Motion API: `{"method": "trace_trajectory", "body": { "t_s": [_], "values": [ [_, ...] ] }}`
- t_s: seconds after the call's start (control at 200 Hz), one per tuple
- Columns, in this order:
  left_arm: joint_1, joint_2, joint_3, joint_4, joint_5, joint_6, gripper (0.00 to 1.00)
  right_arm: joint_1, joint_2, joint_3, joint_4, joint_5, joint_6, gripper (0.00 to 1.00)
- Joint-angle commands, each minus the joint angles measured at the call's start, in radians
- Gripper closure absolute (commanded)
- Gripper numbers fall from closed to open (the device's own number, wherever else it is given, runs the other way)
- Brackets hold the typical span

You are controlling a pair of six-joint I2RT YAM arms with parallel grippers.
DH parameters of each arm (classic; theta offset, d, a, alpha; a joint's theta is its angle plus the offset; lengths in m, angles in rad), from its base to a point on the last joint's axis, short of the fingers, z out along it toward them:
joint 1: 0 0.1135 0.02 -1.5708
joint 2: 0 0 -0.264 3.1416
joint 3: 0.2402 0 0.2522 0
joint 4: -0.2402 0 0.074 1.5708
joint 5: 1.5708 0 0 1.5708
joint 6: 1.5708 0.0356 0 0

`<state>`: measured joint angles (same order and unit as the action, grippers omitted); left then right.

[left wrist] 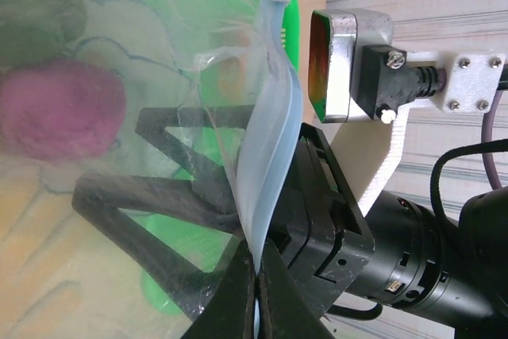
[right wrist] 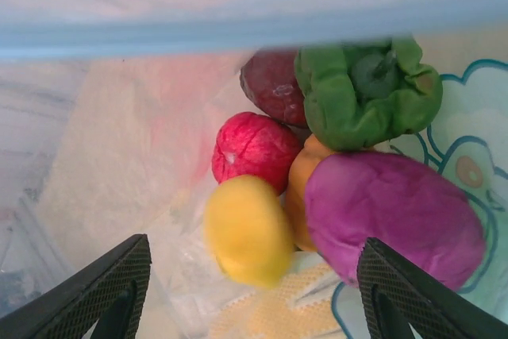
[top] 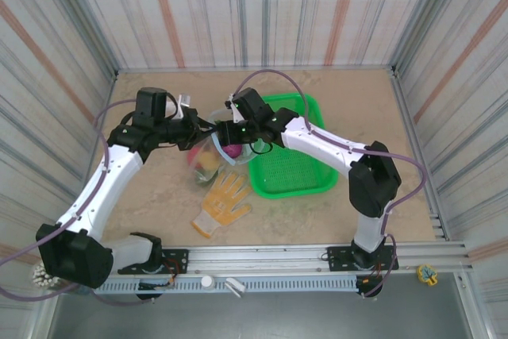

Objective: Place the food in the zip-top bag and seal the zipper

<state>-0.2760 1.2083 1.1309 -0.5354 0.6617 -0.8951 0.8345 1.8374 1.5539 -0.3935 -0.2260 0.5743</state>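
Note:
The clear zip-top bag [top: 213,152] stands open between both arms. My left gripper [left wrist: 258,275] is shut on its pale blue zipper [left wrist: 266,188] and holds that edge up. My right gripper [right wrist: 254,299] hangs open over the bag's mouth with nothing between its fingers. Inside the bag lies the food: a green pepper [right wrist: 365,93], a dark red piece [right wrist: 274,85], a red one [right wrist: 254,148], an orange one [right wrist: 305,188], a purple one [right wrist: 393,216] and a blurred yellow one [right wrist: 246,232] just below the open jaws. The zipper [right wrist: 238,33] crosses the top of the right wrist view.
A bright green mesh basket [top: 290,160] sits right of the bag, under the right arm. A yellow-orange work glove [top: 222,200] lies in front of the bag, partly beneath it. Striped walls close in the table on three sides.

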Motion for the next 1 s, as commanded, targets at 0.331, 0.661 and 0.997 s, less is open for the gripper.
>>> {"method": "trace_trajectory", "body": {
  "t_s": [0.331, 0.661, 0.997],
  "values": [
    [-0.010, 0.007, 0.018, 0.022, 0.021, 0.013, 1.00, -0.047, -0.198, -0.111, 0.011, 0.014, -0.018, 0.54],
    [-0.009, -0.023, -0.016, 0.027, 0.001, 0.051, 1.00, -0.208, -0.396, -0.274, -0.080, 0.097, -0.045, 0.61],
    [-0.006, -0.027, -0.074, 0.149, 0.065, 0.073, 1.00, -0.365, -0.277, -0.317, -0.249, 0.326, -0.098, 0.40]
  ]
}}
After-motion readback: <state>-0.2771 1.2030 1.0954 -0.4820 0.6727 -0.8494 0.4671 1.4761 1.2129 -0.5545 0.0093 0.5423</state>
